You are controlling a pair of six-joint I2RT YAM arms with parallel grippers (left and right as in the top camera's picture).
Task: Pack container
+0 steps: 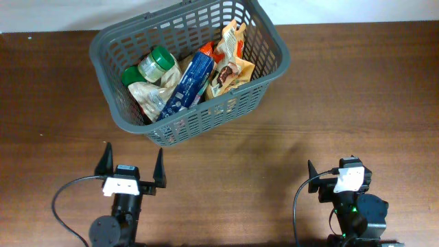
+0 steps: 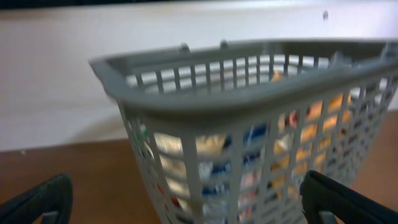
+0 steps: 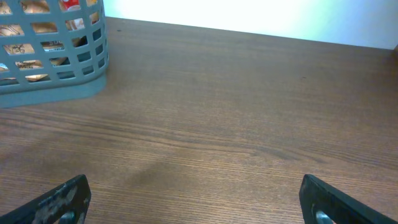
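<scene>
The large dark grey basket [image 1: 267, 38] stands on the far left-centre of the wooden table. Inside lie two green-lidded jars [image 1: 157, 63], a blue packet [image 1: 191, 79], an orange snack bag [image 1: 230, 65] and a crumpled beige bag [image 1: 147, 96]. My left gripper [image 1: 132, 168] is open and empty, just in front of the basket's near corner, which fills the left wrist view [image 2: 249, 99]. My right gripper [image 1: 339, 175] is open and empty at the front right, over bare wood; the basket's corner shows at the top left of the right wrist view [image 3: 56, 87].
A pale wall or surface runs behind the table's far edge [image 1: 343, 10]. Brown wood [image 1: 343, 103] lies to the right of the basket. Black cables loop beside both arm bases [image 1: 62, 206].
</scene>
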